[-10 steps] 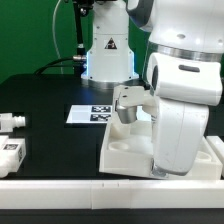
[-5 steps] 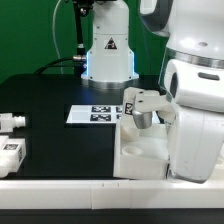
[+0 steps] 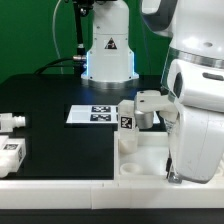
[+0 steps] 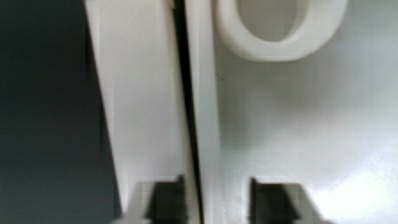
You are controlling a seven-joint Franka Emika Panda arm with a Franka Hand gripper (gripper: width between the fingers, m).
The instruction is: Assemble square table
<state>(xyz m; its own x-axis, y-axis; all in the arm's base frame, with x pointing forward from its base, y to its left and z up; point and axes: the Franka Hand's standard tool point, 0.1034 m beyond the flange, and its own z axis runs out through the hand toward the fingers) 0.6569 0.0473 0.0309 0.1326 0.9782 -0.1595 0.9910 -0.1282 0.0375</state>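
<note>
One table top [image 3: 140, 160]; two loose legs [image 3: 10, 121]; one marker board [image 3: 90, 114].

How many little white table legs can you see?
3 for sure, one upright in the white table top and two at the exterior view's left edge of the black table: the far leg, and the near leg in front of it. More may hide behind the robot arm.

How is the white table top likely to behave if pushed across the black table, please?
The table top looks like rimmed moulded plastic, so it is probably stiff. It seems to lie flat and broad, so it should slide, not tip. Its hollow tray shape suggests lightness.
</note>
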